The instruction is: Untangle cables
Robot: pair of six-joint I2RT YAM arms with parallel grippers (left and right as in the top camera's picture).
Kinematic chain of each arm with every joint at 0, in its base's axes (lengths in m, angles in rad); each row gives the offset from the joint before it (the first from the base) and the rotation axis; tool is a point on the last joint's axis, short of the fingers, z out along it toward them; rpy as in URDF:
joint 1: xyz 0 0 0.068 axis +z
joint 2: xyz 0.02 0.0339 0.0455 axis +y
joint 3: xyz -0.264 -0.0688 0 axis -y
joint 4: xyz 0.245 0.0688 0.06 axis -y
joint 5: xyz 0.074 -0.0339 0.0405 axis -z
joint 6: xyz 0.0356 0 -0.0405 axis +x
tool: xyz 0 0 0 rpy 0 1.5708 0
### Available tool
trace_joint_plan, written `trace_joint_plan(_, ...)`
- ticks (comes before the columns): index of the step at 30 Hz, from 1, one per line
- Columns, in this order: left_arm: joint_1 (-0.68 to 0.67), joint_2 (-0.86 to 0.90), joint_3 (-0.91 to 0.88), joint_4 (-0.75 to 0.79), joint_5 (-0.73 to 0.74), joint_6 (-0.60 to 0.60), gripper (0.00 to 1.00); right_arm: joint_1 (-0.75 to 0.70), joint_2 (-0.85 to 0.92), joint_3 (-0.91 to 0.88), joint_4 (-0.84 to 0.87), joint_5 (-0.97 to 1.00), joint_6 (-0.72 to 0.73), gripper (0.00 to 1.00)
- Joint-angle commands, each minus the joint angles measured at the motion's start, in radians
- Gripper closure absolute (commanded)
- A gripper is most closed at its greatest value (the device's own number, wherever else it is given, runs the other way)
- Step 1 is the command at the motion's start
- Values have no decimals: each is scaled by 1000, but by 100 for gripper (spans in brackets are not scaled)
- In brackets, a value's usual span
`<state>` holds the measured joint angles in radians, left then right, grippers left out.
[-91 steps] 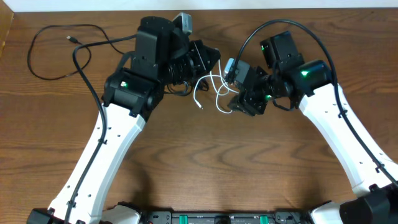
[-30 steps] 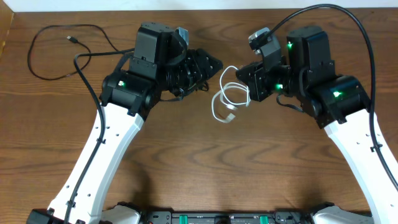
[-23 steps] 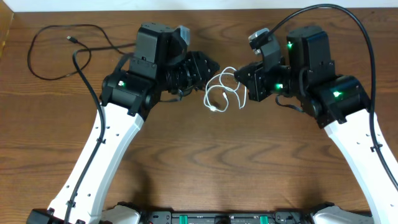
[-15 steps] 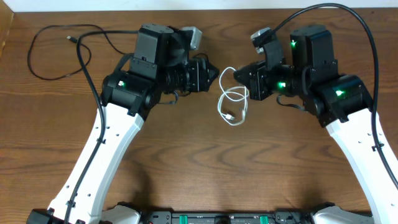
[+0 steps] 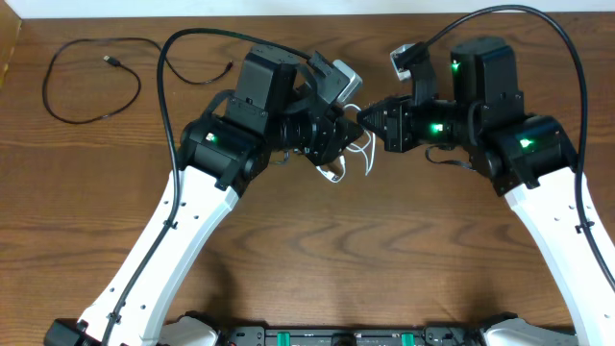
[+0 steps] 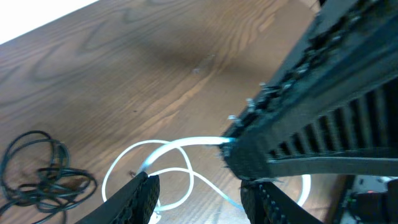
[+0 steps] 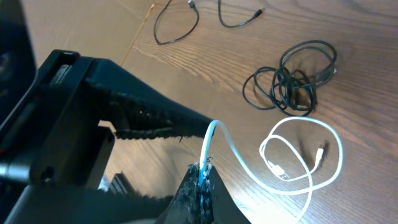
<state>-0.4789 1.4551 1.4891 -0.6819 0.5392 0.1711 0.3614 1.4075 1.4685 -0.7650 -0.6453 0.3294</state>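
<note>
Right end effector (image 7: 202, 173) clenched on white cable (image 6: 174, 142); left end effector (image 6: 199, 196) released, astride its loops (black bundle (image 7: 292, 78) apart).

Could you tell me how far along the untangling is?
Done: one black cable lies spread out alone, and the white cable is clear of the black coil. In hand: the right gripper pinches the white cable, the left gripper open at its loops. Left: laying it down, loosening the coil.

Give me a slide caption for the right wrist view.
Right tool pinches the white cable, its loops trailing beside a coiled black cable on the table.
</note>
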Motion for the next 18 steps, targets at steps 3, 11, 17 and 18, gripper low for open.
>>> trace_joint_plan(3,2,15,13,6,-141,35,52,-3,-3,3,-5,-81,15,99)
trace_joint_plan(11,3,15,13,39,-189,35,55,-9,-3,3,-35,-80,15,99)
trace_joint_plan(17,2,15,13,37,-99,35,55,-10,-3,3,-32,-80,16,99)
trace_joint_plan(18,2,15,13,37,-94,35,56,-10,-3,3,-32,-80,19,99)
